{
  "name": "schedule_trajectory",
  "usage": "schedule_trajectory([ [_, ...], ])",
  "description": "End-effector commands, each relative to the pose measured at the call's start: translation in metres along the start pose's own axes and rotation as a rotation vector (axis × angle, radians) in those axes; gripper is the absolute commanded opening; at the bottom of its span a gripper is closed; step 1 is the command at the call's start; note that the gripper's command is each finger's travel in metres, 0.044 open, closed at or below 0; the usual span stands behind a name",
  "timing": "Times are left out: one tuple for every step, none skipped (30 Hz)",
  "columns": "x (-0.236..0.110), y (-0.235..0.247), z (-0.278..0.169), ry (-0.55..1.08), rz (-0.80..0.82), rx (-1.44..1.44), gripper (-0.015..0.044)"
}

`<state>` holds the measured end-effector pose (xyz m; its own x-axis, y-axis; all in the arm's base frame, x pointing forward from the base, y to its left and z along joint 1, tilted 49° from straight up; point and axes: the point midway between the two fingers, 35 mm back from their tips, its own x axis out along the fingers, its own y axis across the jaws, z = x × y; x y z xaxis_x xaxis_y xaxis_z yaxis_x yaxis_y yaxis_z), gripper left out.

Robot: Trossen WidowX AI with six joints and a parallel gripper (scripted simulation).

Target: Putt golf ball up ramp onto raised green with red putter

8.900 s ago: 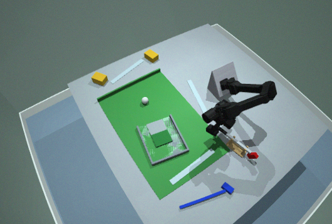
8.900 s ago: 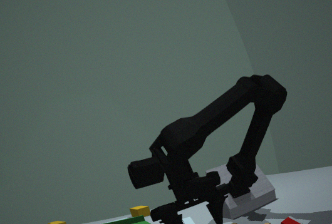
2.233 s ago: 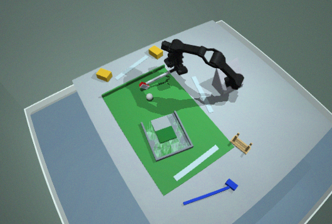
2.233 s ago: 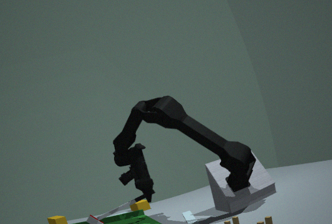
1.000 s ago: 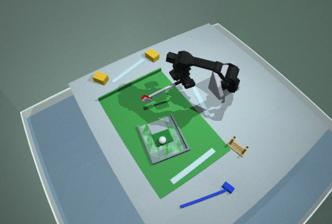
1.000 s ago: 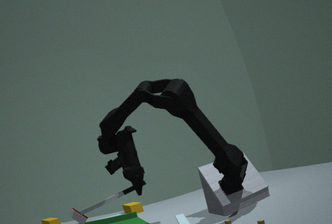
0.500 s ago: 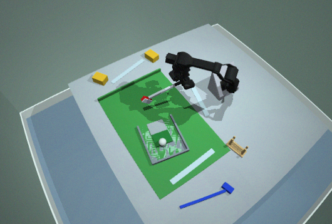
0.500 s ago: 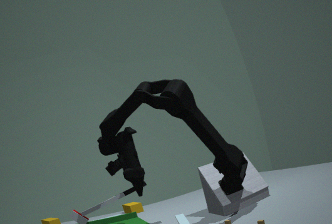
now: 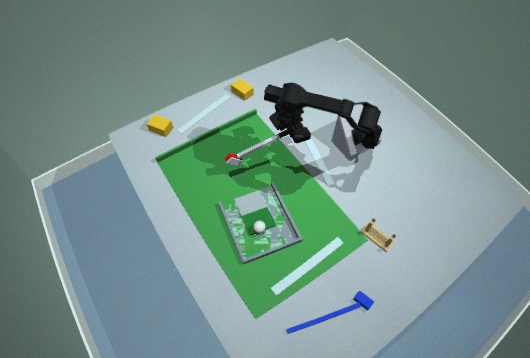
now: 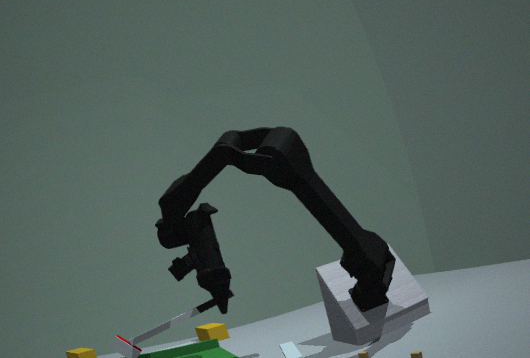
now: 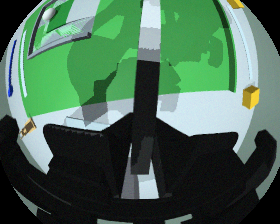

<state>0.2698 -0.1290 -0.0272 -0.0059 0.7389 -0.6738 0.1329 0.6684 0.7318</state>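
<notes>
My gripper [image 9: 286, 132] [image 10: 220, 305] [image 11: 140, 117] is shut on the handle of the red putter [image 9: 255, 148] [image 10: 165, 327] [image 11: 151, 23]. The putter's grey shaft slants down over the green mat [image 9: 200, 195] [image 11: 191, 43], and its red head [image 9: 232, 158] [image 10: 127, 343] hangs just above the mat. The white golf ball [image 9: 259, 226] [image 11: 51, 11] rests on the dark green patch inside the grey-framed raised green [image 9: 295, 230] [image 11: 38, 32], past the top of the grey ramp [image 9: 250, 203]. The putter head is well apart from the ball.
Two yellow blocks [image 9: 160, 125] [image 9: 242, 88] and a pale strip [image 9: 204, 113] lie beyond the mat's far edge. A blue putter [image 9: 332, 314] lies near the table's front. A small wooden rack [image 9: 378, 233] stands right of the mat. Another pale strip [image 9: 307, 265] lies on the mat's near end.
</notes>
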Motion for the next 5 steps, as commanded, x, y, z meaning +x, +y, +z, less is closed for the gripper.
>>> schedule_trajectory([
  [0.0001,-0.0003,0.0005,-0.003,-0.001,0.001,0.0000],
  [0.0001,-0.0003,0.0005,-0.003,-0.001,0.001,0.0000],
  [0.0001,-0.0003,0.0005,-0.003,-0.001,0.001,0.0000],
  [0.0001,-0.0003,0.0005,-0.003,-0.001,0.001,0.0000],
  [0.0001,-0.0003,0.0005,-0.003,-0.001,0.001,0.0000],
])
